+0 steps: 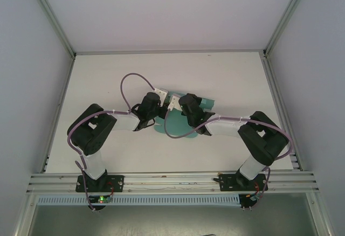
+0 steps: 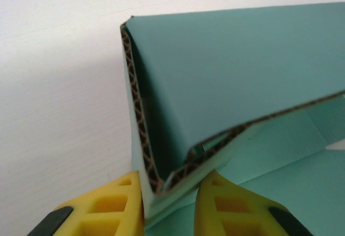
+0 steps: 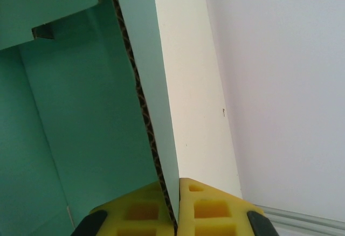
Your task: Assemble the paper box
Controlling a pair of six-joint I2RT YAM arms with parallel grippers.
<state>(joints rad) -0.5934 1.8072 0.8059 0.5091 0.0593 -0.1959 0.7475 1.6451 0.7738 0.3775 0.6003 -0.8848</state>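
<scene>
Folding of the side walls looks to be the step in hand: the teal-green corrugated-card paper box (image 1: 207,102) lies mid-table between the arms, with the left gripper (image 2: 170,203) clamped on a doubled-over wall corner and the right gripper (image 3: 175,193) pinched shut on a thin upright wall edge. Next, I judge, the doubled wall needs pressing down until it locks, without crushing the card. Looping purple cables (image 1: 132,80) above the white table (image 1: 226,74) could snag a raised flap.
</scene>
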